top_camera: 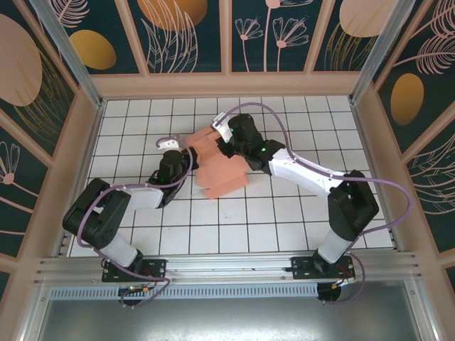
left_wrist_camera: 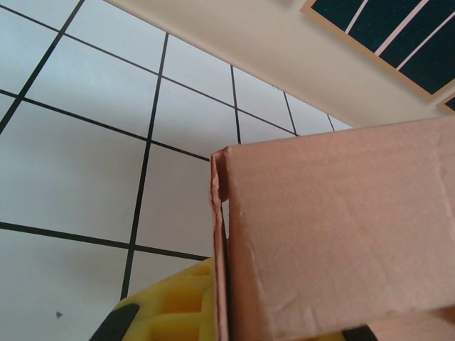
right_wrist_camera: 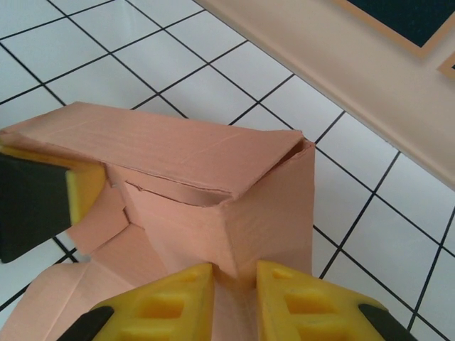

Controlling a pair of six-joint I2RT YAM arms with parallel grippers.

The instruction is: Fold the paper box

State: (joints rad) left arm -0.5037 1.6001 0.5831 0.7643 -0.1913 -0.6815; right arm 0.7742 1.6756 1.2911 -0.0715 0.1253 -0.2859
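The paper box [top_camera: 222, 174] is salmon-pink cardboard, partly folded, lying mid-table with flaps spread toward the near side. In the top view my left gripper [top_camera: 188, 158] is at its left end and my right gripper [top_camera: 225, 142] at its far end. Seen from the left wrist, the left gripper [left_wrist_camera: 239, 312] is shut on a thin upright wall of the paper box [left_wrist_camera: 334, 227], one yellow finger [left_wrist_camera: 167, 309] pressed against it. From the right wrist, the right gripper [right_wrist_camera: 234, 284] holds both yellow fingers part open at a raised corner of the paper box [right_wrist_camera: 213, 213]. The left gripper's pad [right_wrist_camera: 43, 202] clamps the box's left end there.
The tiled white table [top_camera: 284, 213] is ringed by a beige wooden frame [top_camera: 227, 85] with patterned panels. The back wall [right_wrist_camera: 370, 78] runs close behind the box. Open tiles lie to the right and toward the near edge.
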